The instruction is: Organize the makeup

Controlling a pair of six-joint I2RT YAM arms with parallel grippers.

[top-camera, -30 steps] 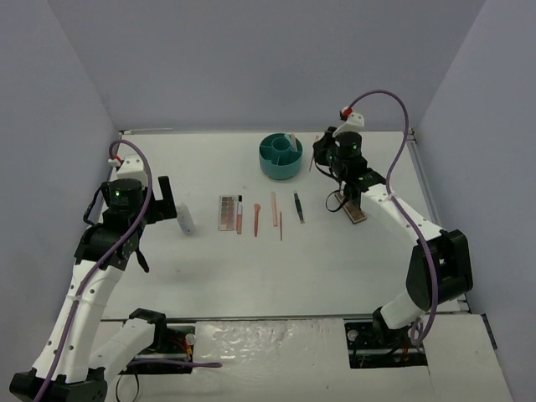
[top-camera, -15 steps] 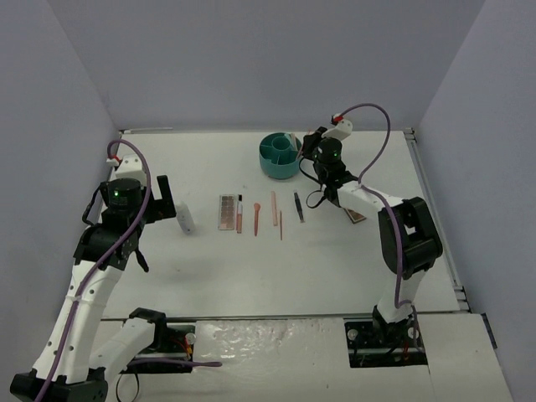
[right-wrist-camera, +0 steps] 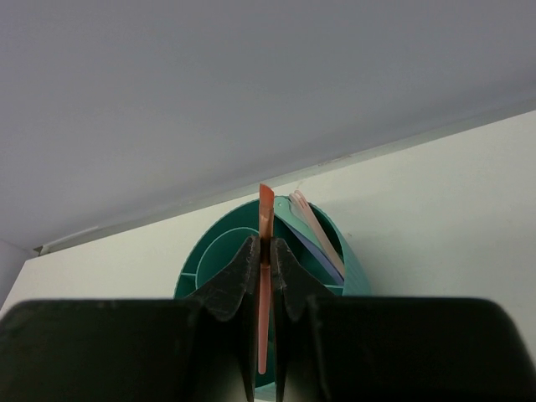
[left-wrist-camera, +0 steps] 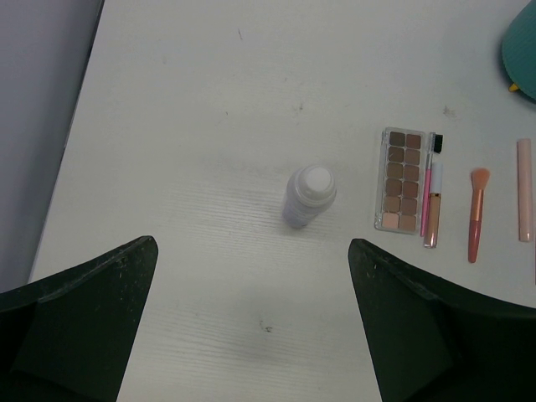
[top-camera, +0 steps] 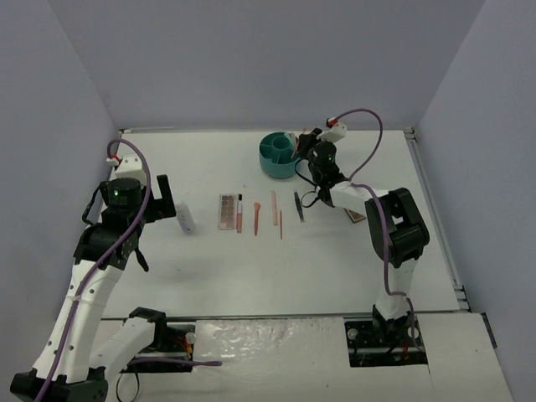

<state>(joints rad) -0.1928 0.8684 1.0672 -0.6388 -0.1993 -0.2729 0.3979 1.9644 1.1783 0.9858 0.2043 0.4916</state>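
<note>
My right gripper [right-wrist-camera: 265, 247] is shut on a thin orange stick [right-wrist-camera: 265, 213], held upright just in front of the round teal divided cup [right-wrist-camera: 357, 270]. A pink stick [right-wrist-camera: 311, 219] and a purple one [right-wrist-camera: 316, 248] lean inside that cup. From above, the right gripper [top-camera: 303, 151] sits at the cup's [top-camera: 279, 157] right side. My left gripper [left-wrist-camera: 251, 251] hangs open above the table, with the white bottle [left-wrist-camera: 309, 194] standing just beyond its fingers. To the bottle's right lie a brown eyeshadow palette [left-wrist-camera: 400, 180], a pink stick [left-wrist-camera: 431, 205], an orange brush [left-wrist-camera: 476, 216] and a pale pink stick [left-wrist-camera: 524, 191].
Dark tweezers [top-camera: 298, 207] lie right of the row of sticks. A second palette [top-camera: 356, 215] lies under the right forearm. Purple walls close in the table on three sides, and the left wall is close to the left arm.
The right arm has swung left from above the second palette to the teal cup, carrying the orange stick. The left arm and the bottle have not moved.
</note>
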